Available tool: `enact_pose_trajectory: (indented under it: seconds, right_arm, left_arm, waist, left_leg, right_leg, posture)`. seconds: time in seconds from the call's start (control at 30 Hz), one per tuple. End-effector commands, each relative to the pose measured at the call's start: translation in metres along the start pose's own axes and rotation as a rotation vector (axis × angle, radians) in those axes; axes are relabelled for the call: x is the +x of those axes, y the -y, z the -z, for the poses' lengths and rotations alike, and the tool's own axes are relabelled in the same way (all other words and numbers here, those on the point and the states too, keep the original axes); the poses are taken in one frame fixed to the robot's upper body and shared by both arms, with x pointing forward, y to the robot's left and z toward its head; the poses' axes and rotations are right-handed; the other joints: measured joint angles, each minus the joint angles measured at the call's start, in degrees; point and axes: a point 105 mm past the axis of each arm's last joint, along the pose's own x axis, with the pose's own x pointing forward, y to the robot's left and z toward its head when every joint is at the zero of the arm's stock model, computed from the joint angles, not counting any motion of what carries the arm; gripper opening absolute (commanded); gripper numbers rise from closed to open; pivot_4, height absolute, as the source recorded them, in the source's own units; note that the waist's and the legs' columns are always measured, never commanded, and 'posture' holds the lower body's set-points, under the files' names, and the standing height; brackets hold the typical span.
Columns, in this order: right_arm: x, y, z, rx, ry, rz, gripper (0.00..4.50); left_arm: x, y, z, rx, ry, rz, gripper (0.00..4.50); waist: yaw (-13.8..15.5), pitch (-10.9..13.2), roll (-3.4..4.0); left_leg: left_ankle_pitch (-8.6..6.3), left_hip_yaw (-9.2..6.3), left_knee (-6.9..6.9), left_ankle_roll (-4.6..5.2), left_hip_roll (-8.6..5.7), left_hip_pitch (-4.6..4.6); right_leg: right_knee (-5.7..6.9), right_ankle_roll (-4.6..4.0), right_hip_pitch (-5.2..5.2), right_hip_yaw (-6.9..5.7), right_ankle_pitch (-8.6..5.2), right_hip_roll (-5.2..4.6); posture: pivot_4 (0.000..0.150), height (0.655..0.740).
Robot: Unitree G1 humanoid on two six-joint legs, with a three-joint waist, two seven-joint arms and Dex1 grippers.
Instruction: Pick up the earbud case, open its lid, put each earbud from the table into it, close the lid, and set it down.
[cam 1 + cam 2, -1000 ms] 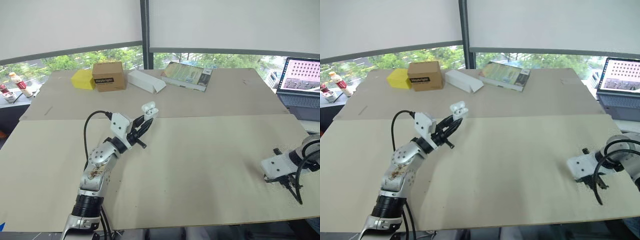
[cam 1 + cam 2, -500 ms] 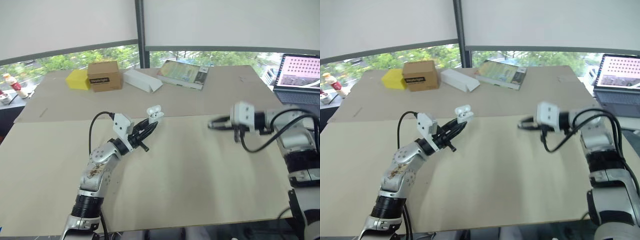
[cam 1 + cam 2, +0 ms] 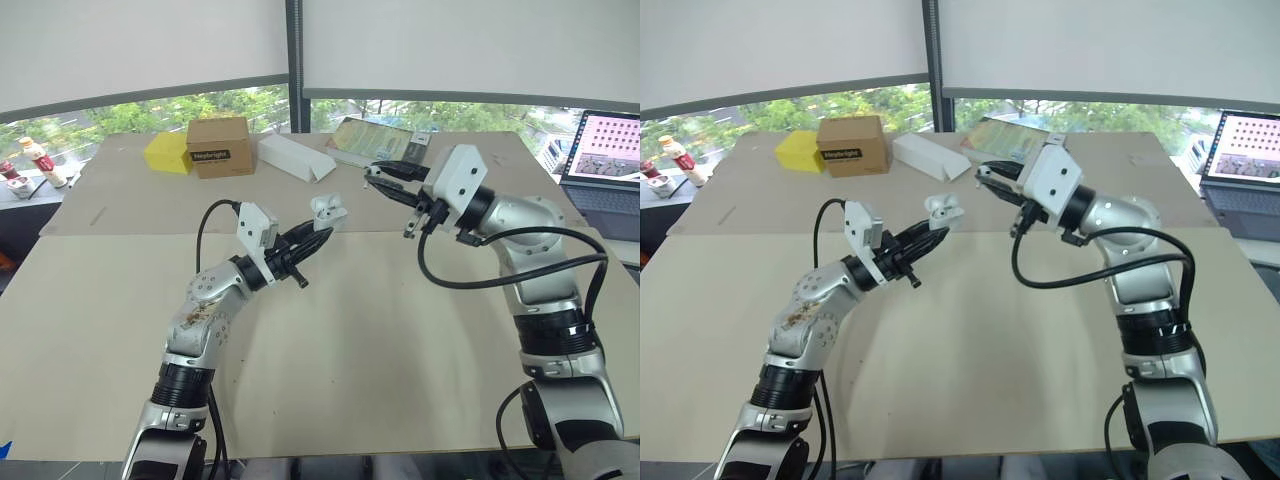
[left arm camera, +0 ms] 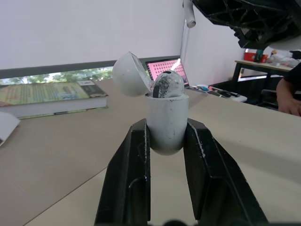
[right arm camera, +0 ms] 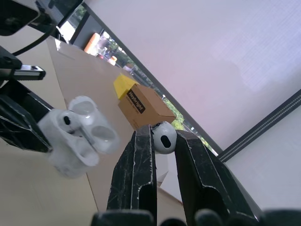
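Left end effector [image 3: 320,227]: fingers clamped on the lower body of the earbud case [image 3: 326,208], which is held up off the desk [image 3: 400,330] near its middle. The left wrist view confirms one finger on each side of the case, which stands upright with its lid [image 4: 131,74] swung open and back. That view also shows a seated earbud [image 4: 164,84] in one socket, a detail too small to make out from the head camera.

Right end effector [image 3: 379,175]: raised higher than the case, just to its right and not touching it, fingers pointing toward it. The right wrist view shows the fingers closed on a loose earbud [image 5: 164,137], gripped at its rounded head. The left wrist view shows that earbud's white stem hanging below the black fingers.

The right wrist view looks into the open case, showing one socket filled and the other empty.

Far edge of desk, left to right: yellow block [image 3: 166,155], cardboard box [image 3: 218,147], white carton [image 3: 295,158], book [image 3: 380,143]. A laptop [image 3: 605,150] sits at the right edge. The left wrist view shows a person's hand [image 4: 289,101] at the edge of the desk.
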Motion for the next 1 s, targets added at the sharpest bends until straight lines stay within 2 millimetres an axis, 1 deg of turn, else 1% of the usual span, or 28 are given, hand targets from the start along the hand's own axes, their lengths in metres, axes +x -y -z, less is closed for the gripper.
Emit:
enact_pose_trajectory:
  seconds: [0.03, 0.23, 0.5, 0.7, 1.0]
  right_arm:
    - [0.006, 0.003, -0.015, -0.073, 0.043, 0.038, 0.28]
    - [0.015, -0.005, -0.022, -0.115, 0.065, 0.024, 0.28]
    - [0.017, -0.010, -0.022, -0.129, 0.072, 0.006, 0.28]
    - [0.015, -0.011, -0.012, -0.147, 0.025, -0.005, 0.28]
    - [0.010, -0.012, -0.004, -0.158, -0.014, -0.022, 0.28]
  left_arm:
    - [0.005, 0.003, -0.012, 0.031, 0.023, 0.044, 0.50]
    - [0.010, 0.003, -0.014, 0.051, 0.028, 0.061, 0.50]
    - [0.011, 0.002, -0.015, 0.068, 0.034, 0.062, 0.50]
    - [0.011, 0.005, -0.015, 0.075, 0.041, 0.074, 0.50]
    - [0.011, 0.007, -0.016, 0.083, 0.050, 0.083, 0.50]
  waist:
    - [-0.3, 0.0, 0.00]
    - [-0.8, 0.0, 0.00]
    - [-0.7, 0.0, 0.00]
    - [-0.7, 0.0, 0.00]
    - [-0.7, 0.0, 0.00]
  left_leg:
    - [-0.01, 0.02, 0.00, 0.02, 0.00, 0.03]
    - [0.00, 0.01, -0.01, 0.01, 0.00, 0.10]
    - [0.00, 0.01, 0.00, 0.01, 0.01, 0.10]
    - [0.00, 0.02, 0.00, 0.01, 0.00, 0.09]
    - [0.00, 0.02, -0.01, 0.02, 0.01, 0.10]
  right_leg:
    - [0.08, -0.01, 0.00, 0.01, 0.00, 0.00]
    - [0.19, -0.03, -0.01, 0.03, -0.02, 0.04]
    - [0.17, -0.03, -0.01, 0.02, -0.02, 0.03]
    - [0.18, -0.03, -0.01, 0.03, -0.02, 0.03]
    - [0.17, -0.03, -0.01, 0.03, -0.02, 0.03]
  posture:
    - [0.150, 0.7400]
    - [0.150, 0.7400]
    - [0.150, 0.7400]
    - [0.150, 0.7400]
    - [0.150, 0.7400]
